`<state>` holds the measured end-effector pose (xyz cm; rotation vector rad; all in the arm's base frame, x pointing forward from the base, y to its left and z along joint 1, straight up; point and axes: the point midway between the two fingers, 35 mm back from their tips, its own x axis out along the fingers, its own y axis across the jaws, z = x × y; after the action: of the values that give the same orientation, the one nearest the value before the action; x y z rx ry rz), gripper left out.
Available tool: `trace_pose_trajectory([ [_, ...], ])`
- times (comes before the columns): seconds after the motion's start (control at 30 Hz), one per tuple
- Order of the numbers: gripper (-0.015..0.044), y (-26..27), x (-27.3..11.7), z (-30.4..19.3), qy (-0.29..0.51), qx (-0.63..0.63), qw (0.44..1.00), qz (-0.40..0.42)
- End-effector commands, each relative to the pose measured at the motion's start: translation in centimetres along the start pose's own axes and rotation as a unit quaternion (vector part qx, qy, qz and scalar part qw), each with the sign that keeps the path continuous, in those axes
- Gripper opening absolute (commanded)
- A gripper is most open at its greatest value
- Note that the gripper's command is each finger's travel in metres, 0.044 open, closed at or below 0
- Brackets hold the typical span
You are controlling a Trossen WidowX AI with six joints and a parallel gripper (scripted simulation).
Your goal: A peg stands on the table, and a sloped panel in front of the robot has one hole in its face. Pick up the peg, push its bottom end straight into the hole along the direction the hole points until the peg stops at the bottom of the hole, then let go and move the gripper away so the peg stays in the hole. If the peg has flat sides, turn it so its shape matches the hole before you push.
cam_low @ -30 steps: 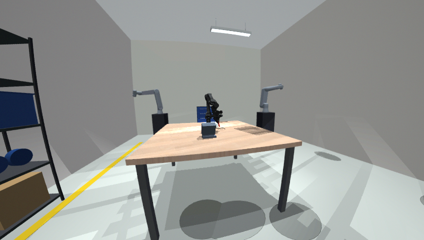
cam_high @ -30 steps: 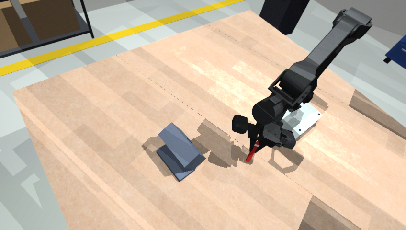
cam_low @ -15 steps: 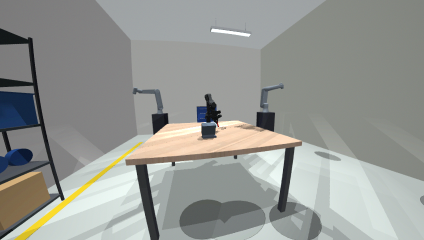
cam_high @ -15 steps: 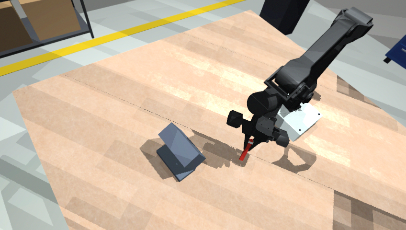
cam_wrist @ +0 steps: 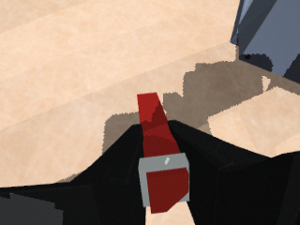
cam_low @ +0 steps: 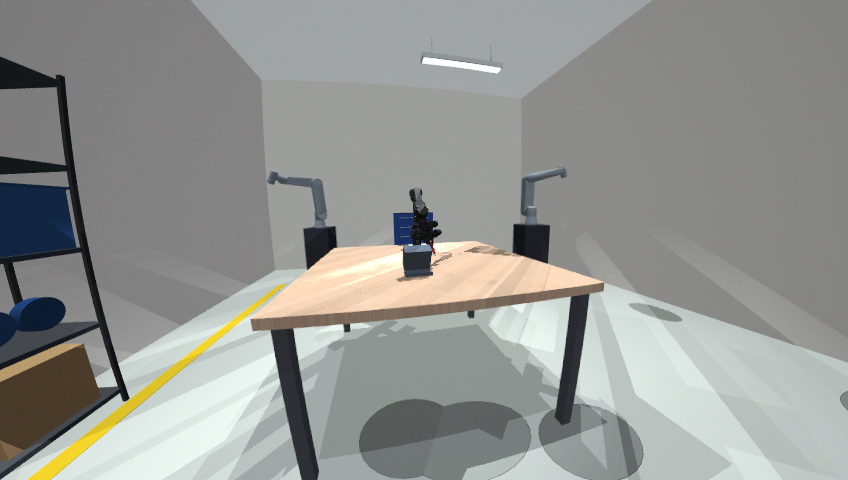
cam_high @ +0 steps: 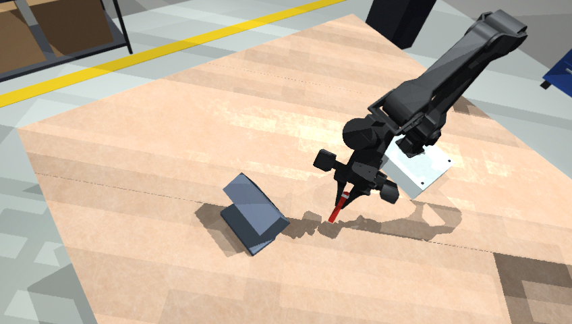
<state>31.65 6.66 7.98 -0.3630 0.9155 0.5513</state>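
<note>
A: Specify peg (cam_high: 336, 210) colour.
B: Red, grey band near the top.
A: Panel (cam_high: 252, 212) and table (cam_high: 140, 160)?
B: Slate blue-grey; light wood grain. Gripper (cam_high: 345, 199): black.
</note>
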Motion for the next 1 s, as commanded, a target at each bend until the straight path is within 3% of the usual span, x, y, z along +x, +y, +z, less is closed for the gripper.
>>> trace_pose_trajectory([
  [0.0, 0.0, -0.5, -0.3, 0.1, -0.016, 0.013, 1.0, -0.007],
  [0.97, 0.0, -4.1, -1.3, -0.8, -0.1, 0.079, 0.99, -0.054],
])
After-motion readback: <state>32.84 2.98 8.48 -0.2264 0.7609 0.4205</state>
